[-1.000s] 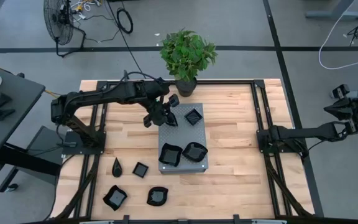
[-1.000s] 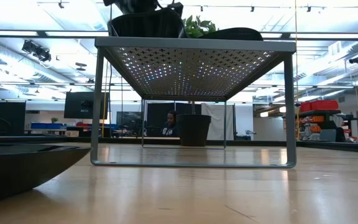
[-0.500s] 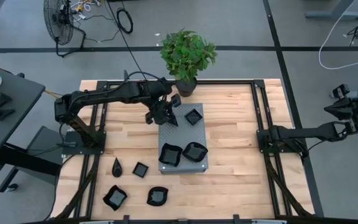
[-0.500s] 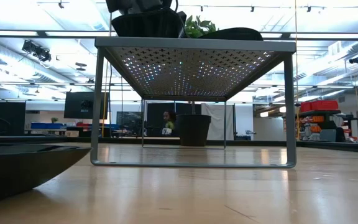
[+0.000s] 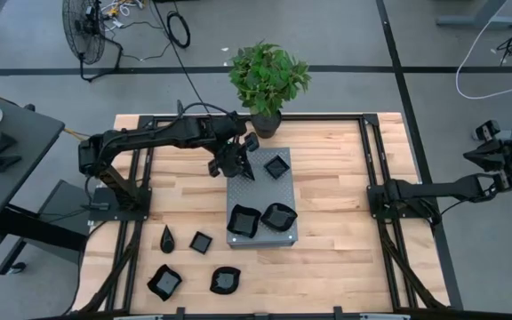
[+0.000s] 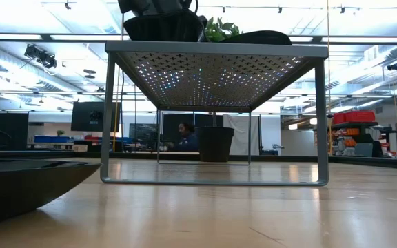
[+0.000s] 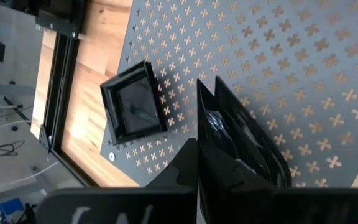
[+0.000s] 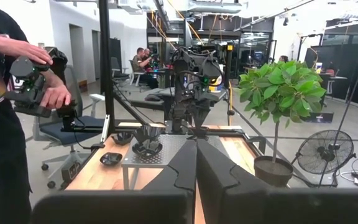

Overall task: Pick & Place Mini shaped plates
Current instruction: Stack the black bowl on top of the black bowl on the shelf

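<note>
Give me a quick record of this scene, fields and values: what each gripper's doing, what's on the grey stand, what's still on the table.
left gripper: shut on a black plate, over the far-left corner of the grey perforated stand
right gripper: shut, empty, parked off the table's right side
plates resting on stand: three
plates on wooden table: four, near its front-left corner
potted plant: at the table's far edge

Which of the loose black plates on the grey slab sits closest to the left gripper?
The square plate at the slab's far edge, beside the left gripper; the other two lie at the near end.
</note>
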Tool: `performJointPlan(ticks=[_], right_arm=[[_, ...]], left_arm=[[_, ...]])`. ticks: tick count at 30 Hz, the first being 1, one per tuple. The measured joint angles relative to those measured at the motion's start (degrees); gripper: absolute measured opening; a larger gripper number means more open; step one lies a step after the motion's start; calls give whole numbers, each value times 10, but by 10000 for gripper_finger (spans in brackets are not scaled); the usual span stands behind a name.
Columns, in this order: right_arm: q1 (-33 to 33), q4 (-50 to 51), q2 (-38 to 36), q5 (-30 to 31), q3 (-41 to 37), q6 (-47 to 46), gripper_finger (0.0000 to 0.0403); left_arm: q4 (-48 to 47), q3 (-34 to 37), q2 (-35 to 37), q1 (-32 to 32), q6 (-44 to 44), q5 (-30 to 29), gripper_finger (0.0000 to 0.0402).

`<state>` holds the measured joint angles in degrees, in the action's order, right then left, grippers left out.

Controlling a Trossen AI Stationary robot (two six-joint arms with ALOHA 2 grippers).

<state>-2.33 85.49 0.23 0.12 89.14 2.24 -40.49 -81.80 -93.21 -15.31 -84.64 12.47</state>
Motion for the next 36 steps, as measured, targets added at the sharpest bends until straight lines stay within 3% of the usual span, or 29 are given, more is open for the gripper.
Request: performJointPlan(ticks=[12,26,36], right_arm=[[0,0,0,0,0,0,16],[0,0,0,0,0,0,16],[0,0,0,0,0,0,16]], left_arm=[[-1,0,0,0,15,-13,6],[-2,0,0,0,33,4,69],[-19,1,27,2,147,4,74]])
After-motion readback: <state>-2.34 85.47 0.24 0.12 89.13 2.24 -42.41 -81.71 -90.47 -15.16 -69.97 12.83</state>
